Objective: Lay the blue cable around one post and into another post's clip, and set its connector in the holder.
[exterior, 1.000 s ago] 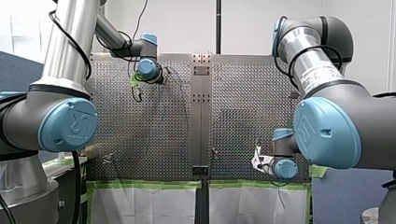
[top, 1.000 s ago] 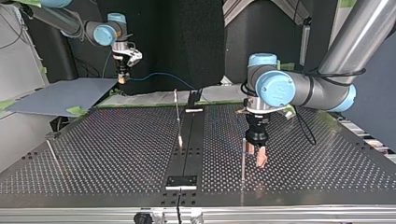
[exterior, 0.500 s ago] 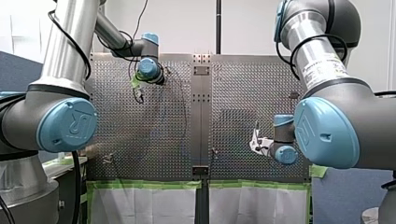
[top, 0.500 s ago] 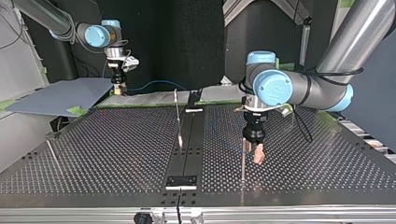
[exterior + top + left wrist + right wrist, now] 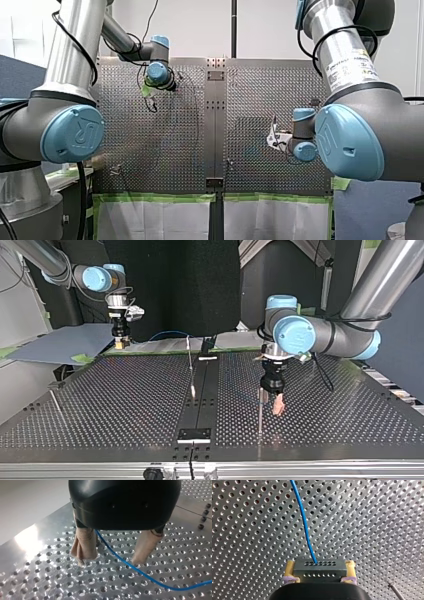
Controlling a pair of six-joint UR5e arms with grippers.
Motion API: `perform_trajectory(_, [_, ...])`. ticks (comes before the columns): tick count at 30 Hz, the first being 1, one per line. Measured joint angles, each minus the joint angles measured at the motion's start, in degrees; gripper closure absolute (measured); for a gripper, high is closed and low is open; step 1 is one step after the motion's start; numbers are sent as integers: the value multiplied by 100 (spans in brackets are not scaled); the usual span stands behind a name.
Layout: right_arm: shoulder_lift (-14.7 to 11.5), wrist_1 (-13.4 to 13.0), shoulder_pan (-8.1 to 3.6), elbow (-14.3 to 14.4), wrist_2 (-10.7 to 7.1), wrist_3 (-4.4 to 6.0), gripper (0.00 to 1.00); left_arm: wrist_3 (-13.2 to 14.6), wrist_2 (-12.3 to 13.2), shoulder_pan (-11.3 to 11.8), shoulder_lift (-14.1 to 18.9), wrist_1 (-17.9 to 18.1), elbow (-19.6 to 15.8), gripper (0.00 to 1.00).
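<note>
Perforated metal table (image 5: pixel 100 405) — blue cable (image 5: pixel 305 526) over it; white wall (image 5: pixel 200 25) behind.

Beside your left tool (image 5: pixel 276 407), toward the middle strip (image 5: pixel 200 405), stands a thin post (image 5: pixel 259 412), and the blue cable (image 5: pixel 305 525) passes between the tool's spread fingers (image 5: pixel 83 545). Another post (image 5: pixel 189 357) rises by the strip's far end. Your right tool (image 5: pixel 120 342), clamped on the connector (image 5: pixel 319 567), hangs at the top view's far left; broad bare surface (image 5: pixel 100 405) lies between it and the strip.
</note>
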Motion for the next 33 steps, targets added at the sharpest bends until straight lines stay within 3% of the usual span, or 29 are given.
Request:
perform_trajectory(5, [16,29,-12,28,112,-22,100,-235,-55,48,1,-177,-4,0])
perform_trajectory(15, [318,32,4,76,362,-192,100,-789,-80,80,5,-502,-1,0])
perform_trajectory(26, [355,43,6,76,383,-223,100,-1325,318,95,197,-675,-8,0])
perform_trajectory(33, [360,45,6,77,383,-240,100,-1644,290,55,253,-979,-17,0])
